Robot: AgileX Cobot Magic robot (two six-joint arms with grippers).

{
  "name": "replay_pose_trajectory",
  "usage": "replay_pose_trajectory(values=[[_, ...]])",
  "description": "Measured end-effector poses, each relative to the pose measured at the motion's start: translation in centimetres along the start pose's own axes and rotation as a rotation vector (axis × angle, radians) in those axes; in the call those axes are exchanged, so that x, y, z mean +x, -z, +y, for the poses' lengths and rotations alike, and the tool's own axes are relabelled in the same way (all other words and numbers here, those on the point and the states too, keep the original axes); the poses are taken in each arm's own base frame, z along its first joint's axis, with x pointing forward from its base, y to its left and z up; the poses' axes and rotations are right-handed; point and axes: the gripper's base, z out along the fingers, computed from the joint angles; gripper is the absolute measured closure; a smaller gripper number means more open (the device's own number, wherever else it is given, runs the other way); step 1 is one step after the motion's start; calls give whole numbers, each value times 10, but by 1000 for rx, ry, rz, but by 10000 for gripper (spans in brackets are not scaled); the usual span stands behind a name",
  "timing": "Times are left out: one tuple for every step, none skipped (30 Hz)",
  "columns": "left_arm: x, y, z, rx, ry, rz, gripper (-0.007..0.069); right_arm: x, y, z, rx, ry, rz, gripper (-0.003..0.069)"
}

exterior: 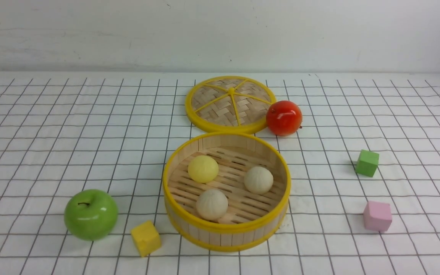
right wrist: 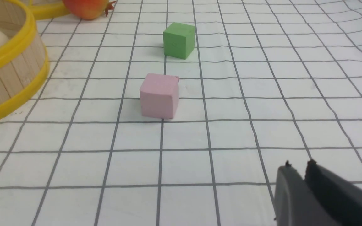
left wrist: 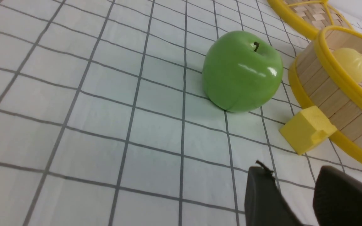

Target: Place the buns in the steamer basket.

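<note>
All three buns (exterior: pixel 212 204) are sitting inside the steamer basket (exterior: pixel 225 232). My left gripper (left wrist: pixel 294 185) is standing apart and empty; my right gripper (right wrist: pixel 298 169) is nearly closed, empty. I am judging placement complete; keeping clear is advisable.

The front camera looks forward and down over the whole checked table (exterior: pixel 52 126). Each wrist camera sits low and close, behind its own fingertips. All three catch the steamer basket (exterior: pixel 225 229) wall.
</note>
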Motion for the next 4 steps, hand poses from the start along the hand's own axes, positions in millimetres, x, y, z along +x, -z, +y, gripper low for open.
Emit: replay_pose_trajectory(values=[[0,0,0,0,0,0,386,0,0,0,0,0,0,584],[0,0,0,0,0,0,386,0,0,0,0,0,0,583],[0,0,0,0,0,0,386,0,0,0,0,0,0,582],[0,0,0,0,0,0,386,0,0,0,0,0,0,580]])
